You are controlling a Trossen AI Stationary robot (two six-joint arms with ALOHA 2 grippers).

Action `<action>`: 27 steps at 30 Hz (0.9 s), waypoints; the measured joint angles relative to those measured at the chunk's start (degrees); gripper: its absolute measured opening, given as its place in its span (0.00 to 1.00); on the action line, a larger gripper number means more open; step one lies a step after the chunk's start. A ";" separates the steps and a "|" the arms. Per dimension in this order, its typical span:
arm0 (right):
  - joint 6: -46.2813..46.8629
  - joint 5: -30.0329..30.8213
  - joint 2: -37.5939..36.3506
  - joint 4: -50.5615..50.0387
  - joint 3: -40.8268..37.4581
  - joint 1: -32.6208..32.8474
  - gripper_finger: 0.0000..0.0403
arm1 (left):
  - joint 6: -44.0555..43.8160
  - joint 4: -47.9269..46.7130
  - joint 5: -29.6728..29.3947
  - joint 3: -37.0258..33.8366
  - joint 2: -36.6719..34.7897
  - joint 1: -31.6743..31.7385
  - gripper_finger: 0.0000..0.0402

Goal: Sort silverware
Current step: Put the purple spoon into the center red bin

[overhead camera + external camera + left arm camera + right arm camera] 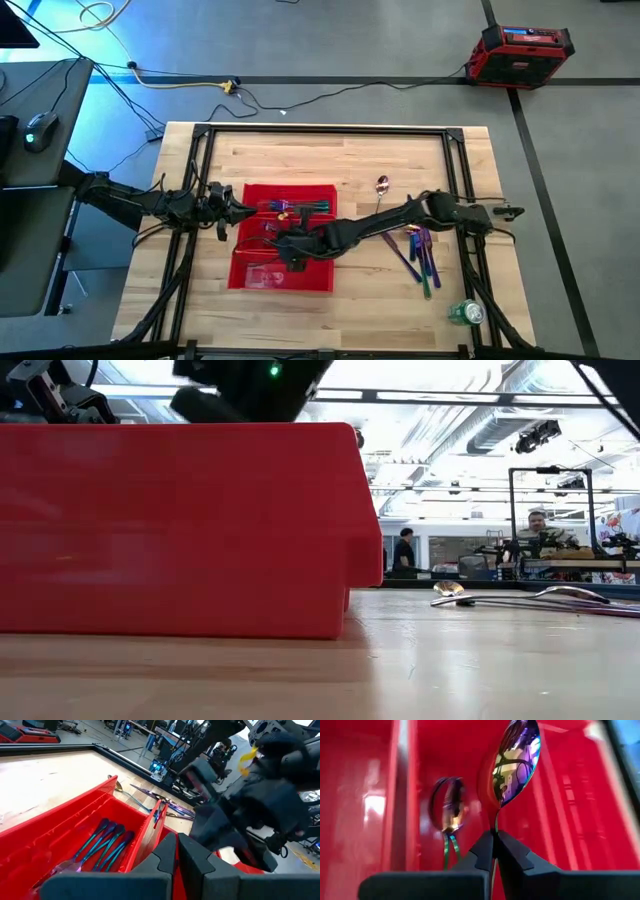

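A: Start on the left. What is your left gripper (pixel 177 851) doing?

B: It hangs over the left edge of the red tray (pixel 250 275), my fingers pressed together with nothing between them. Just past them, in the far compartment, lie several forks (pixel 107 842) with blue-green handles, side by side.

A: And in the middle?

B: My right arm reaches across the table (pixel 350 310) to the tray. My right gripper (pixel 495 840) sits over the middle compartment, fingers pinching the thin handle of a spoon (pixel 516 757). Its bowl points out ahead of my fingers, shining purple, blue and gold against the red floor. Two more spoons lie in that same compartment, just beside the one I hold.

A: Is the held spoon touching the tray floor?

B: I cannot tell.

A: What is to the right of the tray?

B: One loose spoon (pixel 382 185) lies on the bare wood toward the far side, apart from the tray. Farther right, near my right arm's base, a small bunch of cutlery (pixel 420 255), purple, blue and green, lies fanned out on the wood. Near the right corner closest to the camera's bottom edge lies a green can (pixel 465 313) on its side.
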 joint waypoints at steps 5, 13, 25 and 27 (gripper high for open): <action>-3.00 -4.94 1.21 -0.82 1.31 -1.00 0.01 | 0.04 0.01 -0.34 0.00 0.00 -0.09 0.00; -4.05 -4.71 1.21 -0.45 1.31 -2.06 0.18 | 0.07 0.00 -0.39 0.00 0.00 -0.09 0.00; 10.16 5.20 -10.16 -12.20 1.35 6.63 0.31 | 0.09 0.00 0.02 0.00 0.00 -0.86 0.00; 14.46 8.76 -12.96 -19.13 0.83 8.37 0.31 | 0.15 0.04 -0.29 0.00 0.00 -1.20 0.00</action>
